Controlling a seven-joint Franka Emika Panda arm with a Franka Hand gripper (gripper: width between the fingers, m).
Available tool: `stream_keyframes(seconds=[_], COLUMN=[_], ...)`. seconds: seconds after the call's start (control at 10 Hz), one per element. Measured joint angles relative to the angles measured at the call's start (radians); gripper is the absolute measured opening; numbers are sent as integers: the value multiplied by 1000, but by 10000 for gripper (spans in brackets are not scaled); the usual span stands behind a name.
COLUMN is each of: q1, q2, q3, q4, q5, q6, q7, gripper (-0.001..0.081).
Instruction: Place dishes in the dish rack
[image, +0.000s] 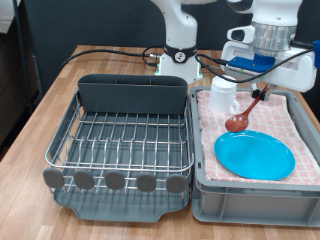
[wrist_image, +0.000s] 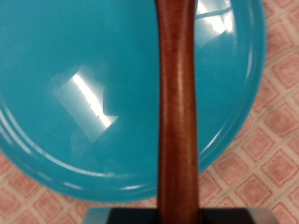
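Observation:
My gripper is shut on the handle of the reddish-brown wooden spoon and holds it tilted above the bin, its bowl hanging just over the pink cloth. The light-blue plate lies flat on the cloth below it. The white mug stands beside the spoon, towards the exterior view's left. The silver wire dish rack with its grey cutlery compartment stands at the exterior view's left and holds no dishes. In the wrist view the spoon handle runs across the plate.
The plate and mug sit on a pink checked cloth inside a grey plastic bin right next to the rack. The rack's dark tray rests on a wooden table. Black cables run behind the rack near the robot base.

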Motion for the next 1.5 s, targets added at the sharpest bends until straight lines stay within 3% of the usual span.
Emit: stream_keyframes(seconds=[0.6, 0.9, 1.2, 1.5], q1=[-41, -84, -96, -97], q2=[-161, -252, -355, -352], q3=[-65, -77, -111, -114], q4=[-150, -233, -320, -325], q5=[-3, -8, -2, -1], q6=[-64, -86, -103, -103], q7=[247, 402, 423, 465], gripper=[94, 94, 94, 94])
